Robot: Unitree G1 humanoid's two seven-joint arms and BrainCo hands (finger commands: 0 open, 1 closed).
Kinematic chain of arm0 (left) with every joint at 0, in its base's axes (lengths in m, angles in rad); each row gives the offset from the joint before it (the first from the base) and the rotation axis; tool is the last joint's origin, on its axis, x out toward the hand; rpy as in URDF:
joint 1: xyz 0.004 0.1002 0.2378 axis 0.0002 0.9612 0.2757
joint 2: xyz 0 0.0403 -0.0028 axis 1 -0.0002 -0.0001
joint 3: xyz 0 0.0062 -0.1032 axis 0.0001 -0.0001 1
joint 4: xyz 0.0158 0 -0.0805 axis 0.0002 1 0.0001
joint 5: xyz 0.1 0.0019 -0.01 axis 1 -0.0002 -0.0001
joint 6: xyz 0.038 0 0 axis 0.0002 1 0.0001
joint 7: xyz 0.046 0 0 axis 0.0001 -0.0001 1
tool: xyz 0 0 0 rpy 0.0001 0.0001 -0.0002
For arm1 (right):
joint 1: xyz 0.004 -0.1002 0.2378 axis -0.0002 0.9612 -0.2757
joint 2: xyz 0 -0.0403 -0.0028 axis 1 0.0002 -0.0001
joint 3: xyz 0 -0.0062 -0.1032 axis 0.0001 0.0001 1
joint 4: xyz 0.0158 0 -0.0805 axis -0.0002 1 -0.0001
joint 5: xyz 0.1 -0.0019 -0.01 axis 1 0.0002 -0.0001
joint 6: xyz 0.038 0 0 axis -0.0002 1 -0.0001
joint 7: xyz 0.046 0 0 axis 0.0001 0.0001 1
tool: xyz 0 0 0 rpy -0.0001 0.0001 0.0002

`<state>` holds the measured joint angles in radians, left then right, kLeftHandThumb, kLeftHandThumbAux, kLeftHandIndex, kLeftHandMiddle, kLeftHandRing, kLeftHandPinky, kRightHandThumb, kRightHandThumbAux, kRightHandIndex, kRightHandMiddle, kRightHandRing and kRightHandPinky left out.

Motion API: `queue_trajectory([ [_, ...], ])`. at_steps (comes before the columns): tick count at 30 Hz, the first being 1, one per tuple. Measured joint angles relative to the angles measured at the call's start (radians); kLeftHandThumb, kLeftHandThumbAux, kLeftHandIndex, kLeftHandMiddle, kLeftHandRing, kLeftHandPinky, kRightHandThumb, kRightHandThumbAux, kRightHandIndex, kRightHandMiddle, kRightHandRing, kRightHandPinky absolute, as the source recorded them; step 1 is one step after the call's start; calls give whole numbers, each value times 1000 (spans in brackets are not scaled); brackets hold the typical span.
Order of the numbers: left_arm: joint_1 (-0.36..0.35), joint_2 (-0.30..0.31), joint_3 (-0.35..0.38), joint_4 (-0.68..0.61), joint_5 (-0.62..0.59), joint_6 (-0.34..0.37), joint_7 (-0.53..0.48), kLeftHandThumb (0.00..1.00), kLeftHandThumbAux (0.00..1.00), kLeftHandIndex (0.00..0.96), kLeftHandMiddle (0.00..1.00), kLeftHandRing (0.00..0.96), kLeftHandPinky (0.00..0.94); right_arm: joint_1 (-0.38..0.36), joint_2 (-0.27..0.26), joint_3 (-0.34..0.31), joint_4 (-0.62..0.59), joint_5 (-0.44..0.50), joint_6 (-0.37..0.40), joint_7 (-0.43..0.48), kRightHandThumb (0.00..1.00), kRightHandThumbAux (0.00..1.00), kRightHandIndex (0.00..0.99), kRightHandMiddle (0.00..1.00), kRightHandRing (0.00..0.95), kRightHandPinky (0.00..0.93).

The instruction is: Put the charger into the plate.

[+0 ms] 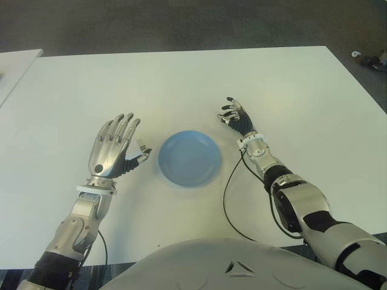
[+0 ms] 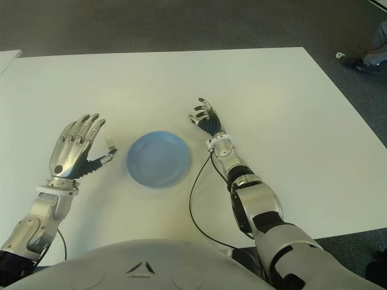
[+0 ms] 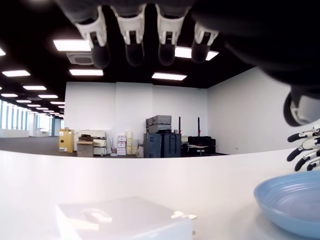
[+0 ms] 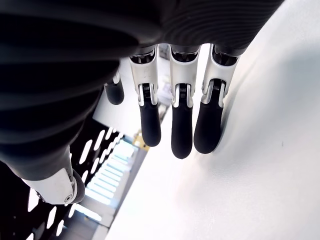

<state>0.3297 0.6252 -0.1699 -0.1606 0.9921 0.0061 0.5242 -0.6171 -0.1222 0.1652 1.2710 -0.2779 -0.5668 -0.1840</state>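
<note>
charger (image 3: 125,220): white, on counter (image 1: 181,84), 9 o'clock of plate (image 1: 188,158)
left hand (image 1: 115,147): fingers wide, right by charger
right hand (image 1: 237,119): loose, empty, 2 o'clock of plate

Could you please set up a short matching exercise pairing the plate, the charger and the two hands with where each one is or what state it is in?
Things:
1. plate
2. charger
3. left hand
4. right hand

Descriptions:
A. white, on the table between a hand and the blue dish
B. blue, holding nothing, between the two hands
C. open, to the right of the dish
D. open, beside the white block

Pairs: 1-B, 2-A, 3-D, 4-C
</note>
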Motion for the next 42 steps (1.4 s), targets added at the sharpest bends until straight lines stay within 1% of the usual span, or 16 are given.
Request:
queue_trajectory([
  [11, 0, -15, 6, -28, 19, 27, -47, 155, 275, 0, 0, 0, 0, -1, 0, 10, 0, -11, 0, -15, 40, 639, 62, 270, 326, 345],
  [19, -3, -16, 7, 11, 29, 61, -81, 135, 255, 0, 0, 0, 0, 0, -1, 11, 0, -11, 0, -15, 41, 637, 52, 275, 329, 344],
  [28, -21, -13, 7, 118, 29, 65, -82, 124, 230, 0, 0, 0, 0, 0, -2, 12, 0, -12, -2, -17, 37, 655, 44, 289, 340, 345],
  [35, -83, -9, -5, 321, 9, 4, -13, 139, 215, 0, 0, 0, 0, 0, -3, 13, 1, -14, -3, -17, 38, 654, 46, 280, 332, 338],
  [39, -106, -8, -10, 388, 3, -14, 2, 154, 203, 0, 0, 0, 0, 0, -4, 13, 1, -14, -4, -17, 40, 651, 44, 279, 329, 335],
  [42, -115, -8, -12, 405, 0, -15, 2, 164, 194, 0, 0, 0, 0, 0, -4, 13, 1, -14, -4, -17, 41, 651, 42, 281, 331, 335],
])
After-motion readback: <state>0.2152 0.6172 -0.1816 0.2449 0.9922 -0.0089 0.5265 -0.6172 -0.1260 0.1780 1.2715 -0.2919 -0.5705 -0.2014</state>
